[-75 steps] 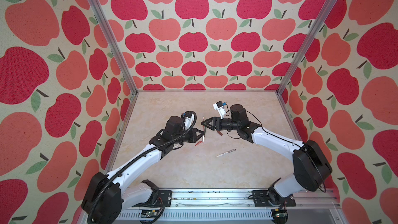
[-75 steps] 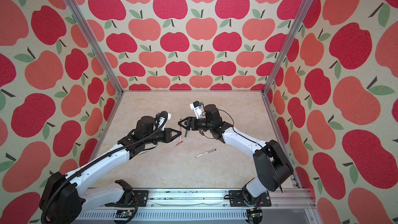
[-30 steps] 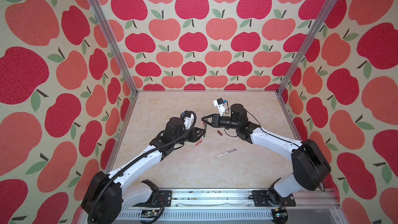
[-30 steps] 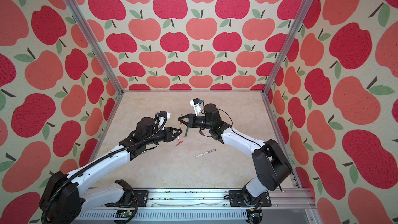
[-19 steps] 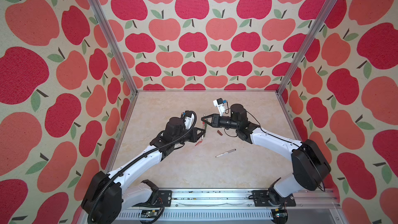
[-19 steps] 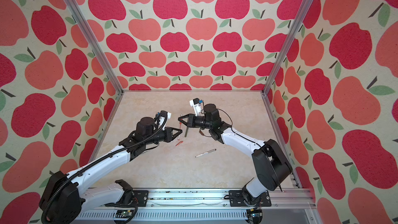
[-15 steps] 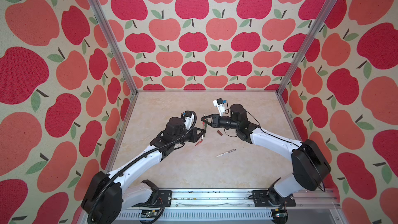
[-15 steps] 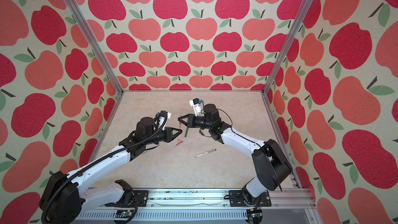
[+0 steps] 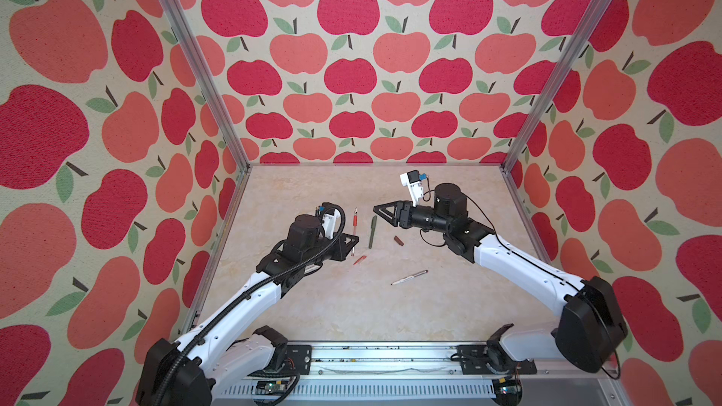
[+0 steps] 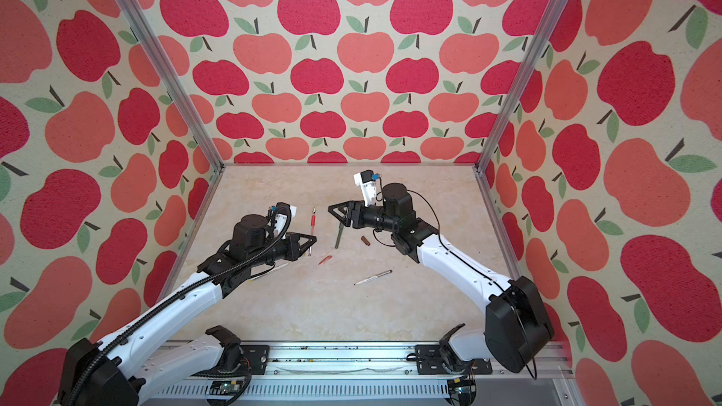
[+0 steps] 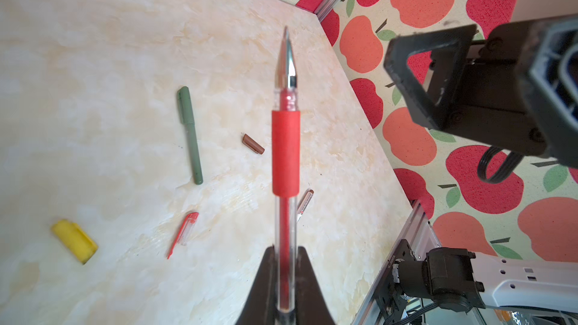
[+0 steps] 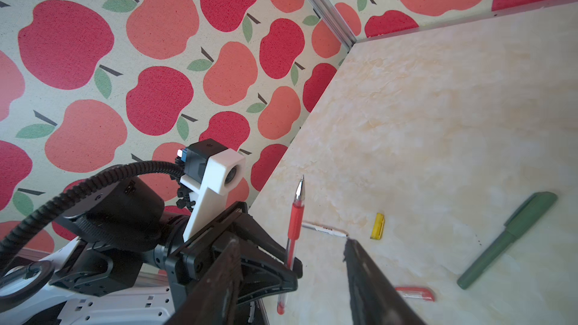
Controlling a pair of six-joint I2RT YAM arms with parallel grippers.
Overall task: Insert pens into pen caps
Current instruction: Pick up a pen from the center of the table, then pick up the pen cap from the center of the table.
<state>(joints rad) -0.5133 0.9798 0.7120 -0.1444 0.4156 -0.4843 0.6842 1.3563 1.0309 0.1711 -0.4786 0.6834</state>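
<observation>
My left gripper [image 9: 353,243] [image 10: 310,242] [image 11: 286,250] is shut on the lower barrel of the red pen [image 9: 354,224] [image 10: 312,223] [image 11: 285,151] [image 12: 294,223], whose uncapped metal tip points away from it. My right gripper [image 9: 377,210] [image 10: 332,208] [image 12: 290,242] stands open just right of that pen, with nothing between its fingers. On the table lie the red cap [image 9: 359,259] [image 11: 183,232] [image 12: 414,293], the dark green pen [image 9: 372,232] [image 11: 190,136] [image 12: 506,239] with its cap on, the maroon-brown cap [image 9: 398,240] [image 11: 253,144] and the brown-tipped white pen [image 9: 409,277] [image 10: 373,277].
A yellow cap [image 11: 74,240] [image 12: 377,221] and a white pen [image 10: 271,269] [image 12: 325,229] lie under and beside my left arm. Apple-patterned walls with metal corner posts [image 9: 547,83] close in the beige table [image 9: 351,314]. A rail [image 9: 371,361] runs along the front edge.
My right gripper was open beside the red pen's upper part and now stands slightly apart from it. My left gripper now holds the pen.
</observation>
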